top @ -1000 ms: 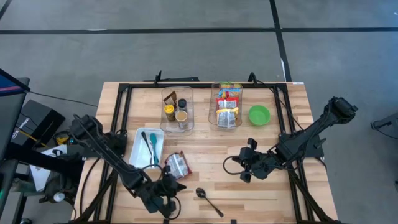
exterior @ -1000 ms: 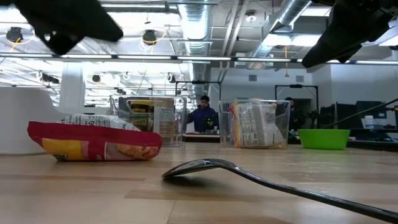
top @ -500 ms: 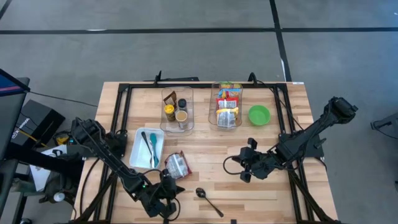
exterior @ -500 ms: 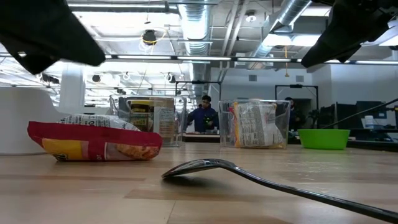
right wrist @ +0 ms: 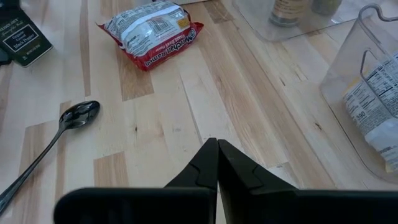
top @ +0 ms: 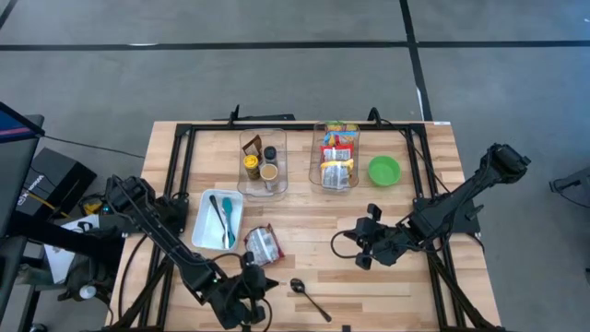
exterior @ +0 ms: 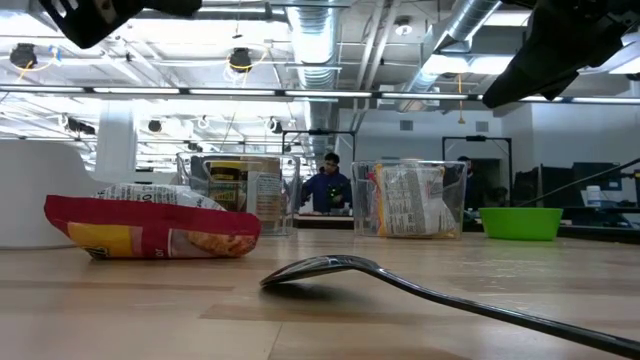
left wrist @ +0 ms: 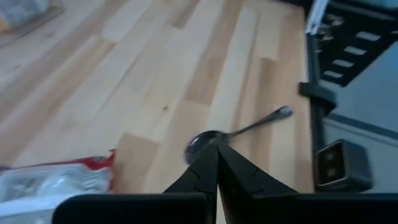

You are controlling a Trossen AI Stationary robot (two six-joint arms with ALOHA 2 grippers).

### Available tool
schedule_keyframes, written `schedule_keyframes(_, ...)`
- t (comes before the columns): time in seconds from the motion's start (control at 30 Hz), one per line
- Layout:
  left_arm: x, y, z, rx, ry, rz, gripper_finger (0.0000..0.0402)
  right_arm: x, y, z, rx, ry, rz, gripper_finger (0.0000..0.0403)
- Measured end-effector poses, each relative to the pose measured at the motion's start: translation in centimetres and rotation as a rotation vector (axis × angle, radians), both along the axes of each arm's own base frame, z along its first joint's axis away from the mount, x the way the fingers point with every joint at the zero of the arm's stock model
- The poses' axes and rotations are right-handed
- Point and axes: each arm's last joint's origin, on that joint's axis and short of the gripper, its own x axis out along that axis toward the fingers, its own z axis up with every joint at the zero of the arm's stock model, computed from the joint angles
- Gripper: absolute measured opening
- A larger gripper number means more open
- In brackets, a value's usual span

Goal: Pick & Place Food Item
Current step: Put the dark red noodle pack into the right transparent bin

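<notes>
Nearest the front edge of the table (top: 433,286), at about six o'clock, the spoon (top: 310,298) lies flat with its bowl toward the left. Just beside it at seven o'clock hangs the left gripper (top: 247,306), fingers pressed together and holding nothing; over the last second it has slid back toward the front edge and away from the packet, and in the low view the arm has risen almost out of the top corner. That reads as a pause, not a retreat, so a pick is still under way from this side.

A little farther in, left of centre, the red noodle packet (top: 262,243) rests flat on the wood, free of both grippers. This is most likely the food item to move, and it has not shifted. Touching or just beside its nine o'clock side sits the white tray (top: 204,224) with utensils in it.

At about four o'clock from centre the right gripper (top: 365,247) hovers over bare wood, its fingers likewise closed and empty, unmoved across the second. It faces the packet from well apart and would need to open before any grasp.

Farthest, toward twelve o'clock, stand two clear bins: the jar bin (top: 263,162) and the packet bin (top: 337,155), with the green bowl (top: 384,170) at one o'clock beside them.
</notes>
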Motion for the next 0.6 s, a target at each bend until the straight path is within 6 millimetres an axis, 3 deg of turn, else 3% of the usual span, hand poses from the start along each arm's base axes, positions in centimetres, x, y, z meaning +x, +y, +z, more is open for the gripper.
schedule_keyframes(0.23,-0.6,1.2,-0.8,0.034,0.093,0.089,0.0,0.0,0.0,0.0,0.0,0.0,0.0,0.0)
schedule_keyframes(0.6,-0.7,4.7,-2.0,0.105,0.361,0.187,0.0,0.0,0.0,0.0,0.0,0.0,0.0,0.0)
